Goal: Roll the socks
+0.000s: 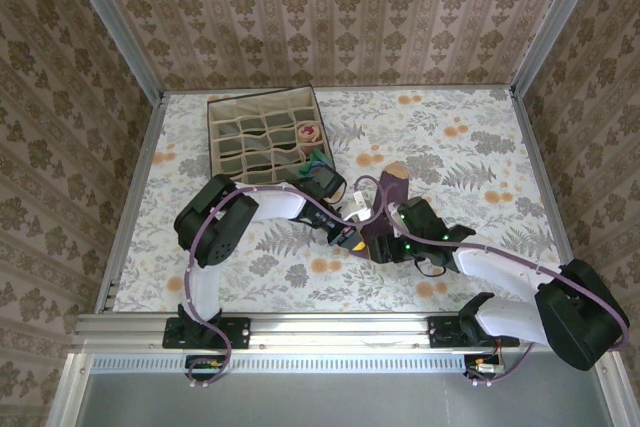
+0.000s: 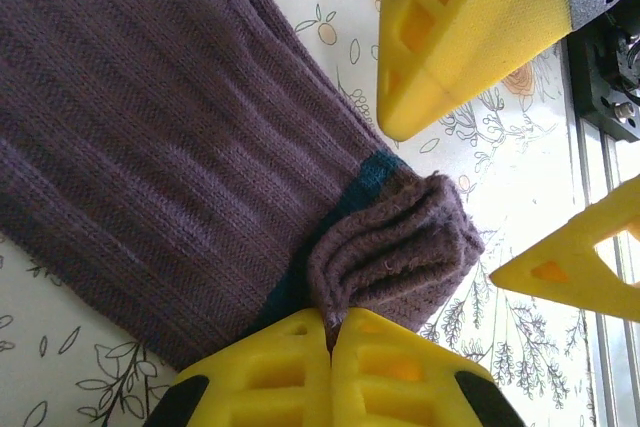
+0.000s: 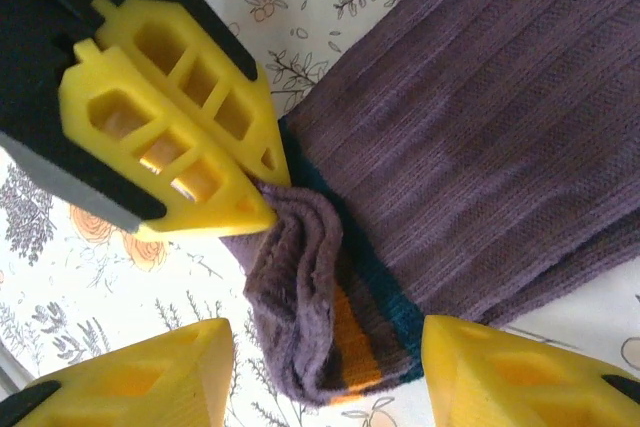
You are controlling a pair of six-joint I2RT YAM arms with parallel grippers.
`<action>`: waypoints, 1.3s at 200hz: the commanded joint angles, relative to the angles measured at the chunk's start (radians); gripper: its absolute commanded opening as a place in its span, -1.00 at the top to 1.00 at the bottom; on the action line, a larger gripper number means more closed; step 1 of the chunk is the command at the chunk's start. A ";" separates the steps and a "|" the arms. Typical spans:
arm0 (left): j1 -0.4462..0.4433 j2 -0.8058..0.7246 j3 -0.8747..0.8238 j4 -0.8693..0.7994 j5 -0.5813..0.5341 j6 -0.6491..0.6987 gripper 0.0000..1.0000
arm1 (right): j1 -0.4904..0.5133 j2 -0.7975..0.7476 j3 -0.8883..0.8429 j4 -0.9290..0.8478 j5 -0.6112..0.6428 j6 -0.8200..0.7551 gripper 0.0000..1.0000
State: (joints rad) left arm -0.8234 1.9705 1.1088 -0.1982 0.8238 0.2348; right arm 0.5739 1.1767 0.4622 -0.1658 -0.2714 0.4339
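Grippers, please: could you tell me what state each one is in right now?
Left gripper: closed on the purple sock, at its folded cuff.
Right gripper: open, jaws straddling that cuff.

We see a table under a pale cloth (image 1: 480, 147) printed with grey ferns and orange blossoms. At its far left stands a dark fabric organizer box (image 1: 262, 95), divided into a grid of small compartments and set slightly askew. Brown damask wallpaper (image 1: 330, 17) lines the surrounding walls, and an aluminium rail (image 1: 330, 330) runs along the near edge.
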 commanded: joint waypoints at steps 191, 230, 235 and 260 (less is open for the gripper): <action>-0.062 -0.336 -0.360 0.442 -0.240 0.527 0.36 | -0.091 0.194 0.016 -0.131 0.091 0.200 1.00; -0.154 -0.303 -0.360 0.501 -0.434 0.670 0.27 | -0.114 0.296 0.029 -0.119 0.014 0.185 1.00; -0.159 -0.293 -0.353 0.505 -0.443 0.682 0.26 | -0.115 0.305 0.031 -0.119 0.006 0.182 1.00; -0.161 -0.235 -0.298 0.476 -0.456 0.734 0.26 | -0.117 0.331 0.038 -0.120 -0.017 0.172 1.00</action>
State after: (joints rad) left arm -0.9844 1.6791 0.7578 0.2703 0.4400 0.8547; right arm 0.4595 1.4223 0.5541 -0.1555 -0.3206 0.6247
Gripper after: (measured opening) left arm 0.373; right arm 0.007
